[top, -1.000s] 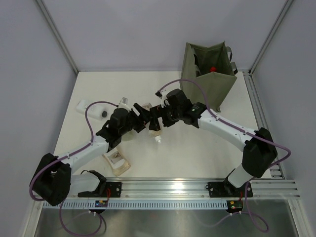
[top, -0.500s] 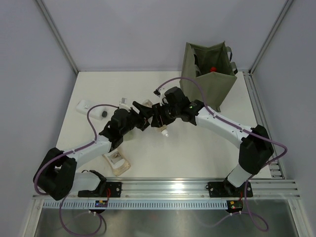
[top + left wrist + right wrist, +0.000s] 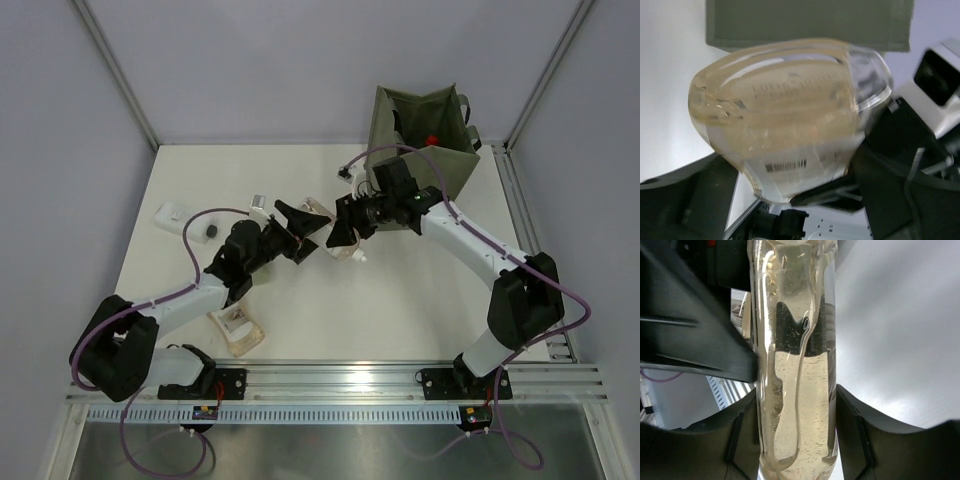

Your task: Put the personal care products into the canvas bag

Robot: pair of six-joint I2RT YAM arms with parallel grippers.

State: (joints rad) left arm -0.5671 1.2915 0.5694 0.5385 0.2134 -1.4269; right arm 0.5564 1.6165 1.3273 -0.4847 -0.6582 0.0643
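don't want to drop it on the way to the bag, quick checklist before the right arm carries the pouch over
1. Right gripper shut on the clear amber-liquid pouch: ok, clamped from both sides in the right wrist view.
2. Left gripper jaws open: ok.
3. Left gripper fully off the pouch: cannot tell, the pouch fills the left wrist view.
4. Olive-green canvas bag upright, mouth open: ok.
5. Room inside the bag: cannot tell; a red-capped item already lies in it.
6. Way from pouch to bag free of other things: ok in the top view.
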